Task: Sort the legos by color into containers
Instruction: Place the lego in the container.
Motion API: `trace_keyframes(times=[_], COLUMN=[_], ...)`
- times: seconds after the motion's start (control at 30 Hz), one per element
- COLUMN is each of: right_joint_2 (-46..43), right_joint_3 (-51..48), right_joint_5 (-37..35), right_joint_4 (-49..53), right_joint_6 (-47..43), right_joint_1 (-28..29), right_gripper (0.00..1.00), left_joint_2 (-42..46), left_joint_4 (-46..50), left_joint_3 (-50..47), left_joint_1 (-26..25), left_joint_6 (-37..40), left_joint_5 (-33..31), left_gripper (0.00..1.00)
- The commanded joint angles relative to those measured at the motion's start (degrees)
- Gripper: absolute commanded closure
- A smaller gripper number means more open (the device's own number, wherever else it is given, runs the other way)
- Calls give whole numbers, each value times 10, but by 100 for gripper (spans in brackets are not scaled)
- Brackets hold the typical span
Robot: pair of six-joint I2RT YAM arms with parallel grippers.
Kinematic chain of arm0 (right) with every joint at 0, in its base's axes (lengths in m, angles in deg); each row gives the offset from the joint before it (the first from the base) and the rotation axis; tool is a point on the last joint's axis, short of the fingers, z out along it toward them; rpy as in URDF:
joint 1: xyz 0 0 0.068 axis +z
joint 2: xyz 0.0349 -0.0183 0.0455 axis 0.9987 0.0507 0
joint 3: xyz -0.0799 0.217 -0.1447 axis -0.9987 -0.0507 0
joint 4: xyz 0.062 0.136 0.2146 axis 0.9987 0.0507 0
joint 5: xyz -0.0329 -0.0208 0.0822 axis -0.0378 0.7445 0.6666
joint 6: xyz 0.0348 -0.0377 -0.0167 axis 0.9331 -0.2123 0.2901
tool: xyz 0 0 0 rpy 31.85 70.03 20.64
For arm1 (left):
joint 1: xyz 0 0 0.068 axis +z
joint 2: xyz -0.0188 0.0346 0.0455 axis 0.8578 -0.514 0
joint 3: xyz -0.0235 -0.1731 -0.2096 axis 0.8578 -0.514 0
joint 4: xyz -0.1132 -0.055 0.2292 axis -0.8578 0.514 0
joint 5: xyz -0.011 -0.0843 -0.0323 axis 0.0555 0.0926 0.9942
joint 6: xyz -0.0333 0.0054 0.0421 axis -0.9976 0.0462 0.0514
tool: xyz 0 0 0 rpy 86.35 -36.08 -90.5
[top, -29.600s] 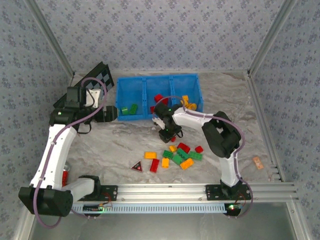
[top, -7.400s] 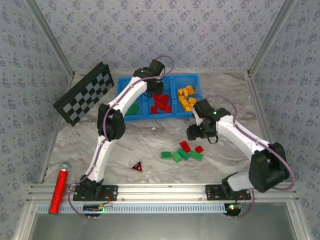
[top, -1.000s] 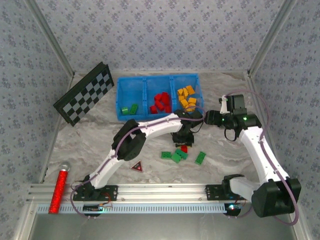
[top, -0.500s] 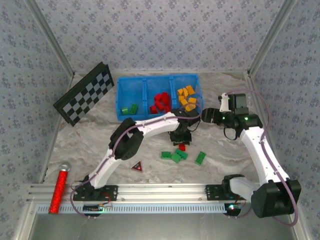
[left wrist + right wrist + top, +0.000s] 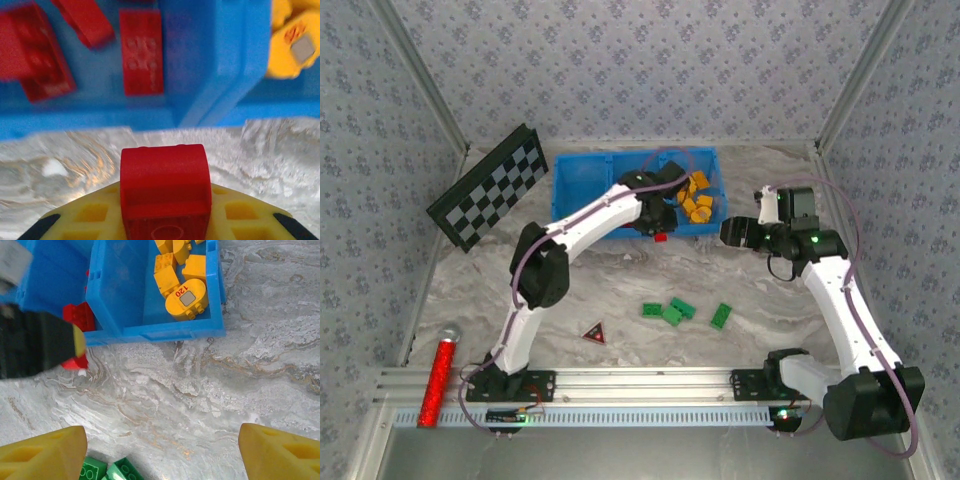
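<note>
At the near wall of the blue bin [image 5: 578,185], the left gripper [image 5: 658,229] is closed tight on a single red brick [image 5: 164,185], pinched between its yellow fingers [image 5: 90,220]. Seen from the left wrist, the held brick hangs over the marble table [image 5: 620,285], just short of the bin's front wall. Beyond that wall, several loose red bricks [image 5: 142,52] lie in the middle compartment. The yellow bricks [image 5: 698,203] are piled in the right compartment, one rounded piece among them showing a small grey label.

Just beside the bin's near right corner, the right gripper [image 5: 728,232] hangs above the table with its jaws spread wide and nothing between them. In its own wrist view its yellow fingertips [image 5: 45,457] stand at the two bottom corners, with marble and green bricks between. That view also catches the left gripper's dark body with the red brick at its tip, close against the bin's front.

Four green bricks [image 5: 672,313] lie on the open table nearer the arm bases: three huddled together and one a little to their right. A small dark triangle [image 5: 592,332] rests to their left, a red glittery cylinder [image 5: 438,372] lies at the near left edge, and a checkerboard [image 5: 485,187] leans by the left wall
</note>
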Motion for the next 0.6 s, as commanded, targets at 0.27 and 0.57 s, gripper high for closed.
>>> trace_keyframes(times=[0.27, 0.57], right_joint_2=[-6, 12], right_joint_3=[-11, -12], right_joint_5=[-27, -31], right_joint_4=[32, 36], right_joint_6=[-19, -21], right_joint_1=[3, 3], right_gripper=[19, 19], left_joint_2=[-95, -178], left_joint_4=[43, 26], left_joint_3=[191, 254], left_joint_1=[83, 131], left_joint_6=[105, 110], left_joint_5=[-92, -75], left_gripper=[82, 79])
